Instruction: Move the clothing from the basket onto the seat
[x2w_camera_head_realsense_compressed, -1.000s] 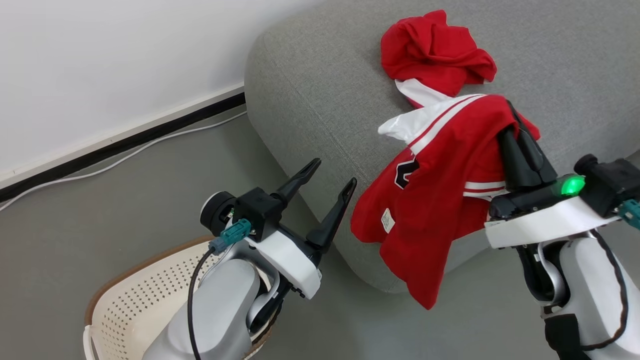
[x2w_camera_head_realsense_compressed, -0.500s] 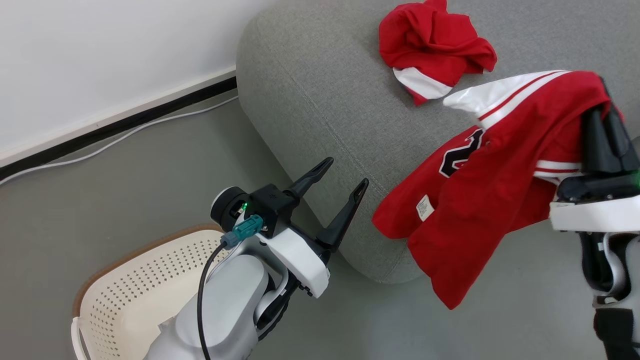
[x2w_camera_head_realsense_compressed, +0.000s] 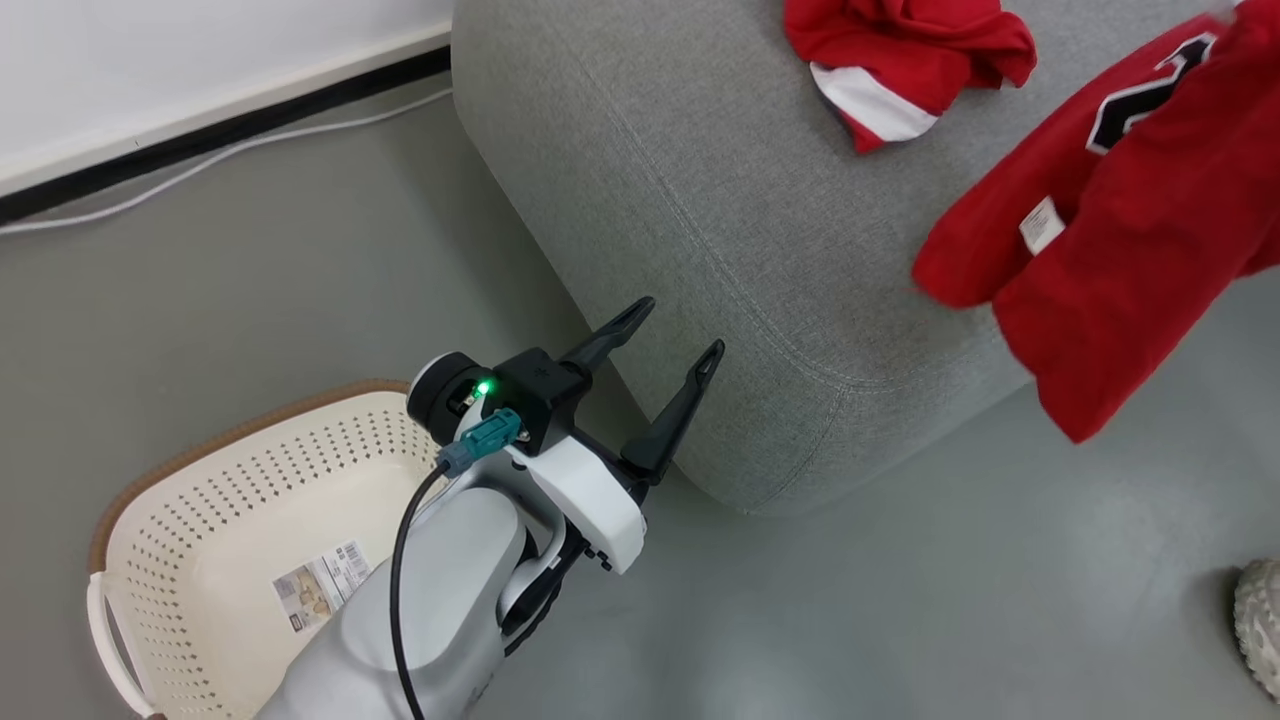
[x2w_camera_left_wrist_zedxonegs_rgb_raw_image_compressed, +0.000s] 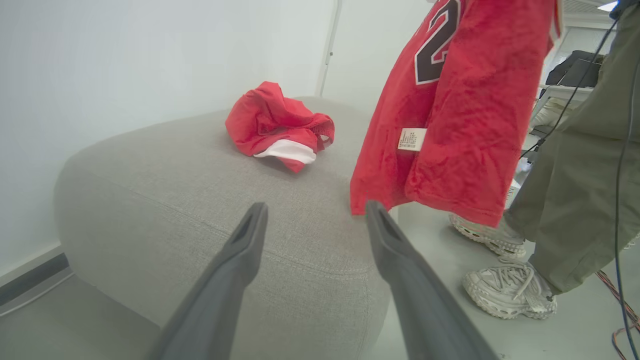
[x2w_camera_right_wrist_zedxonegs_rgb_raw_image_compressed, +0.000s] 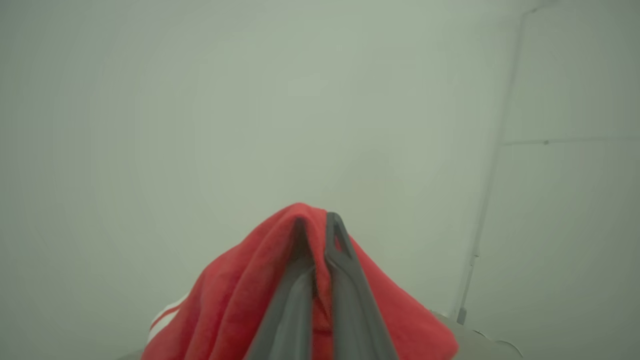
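Now basket (x2w_camera_head_realsense_compressed: 230, 490) with label (x2w_camera_head_realsense_compressed: 320, 590) on its floor, left jaws spread, right jaws clamping red jersey (x2w_camera_head_realsense_compressed: 1130, 230)

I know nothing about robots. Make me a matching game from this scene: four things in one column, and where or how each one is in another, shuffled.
Things:
1. crumpled garment
2. numbered jersey
3. basket
4. left end effector

States:
A. fingers spread, holding nothing
B. lying on the sofa
C. on the floor, label inside
D. hanging, pinched by the shut right end effector

Pairs: 1-B, 2-D, 3-C, 4-A
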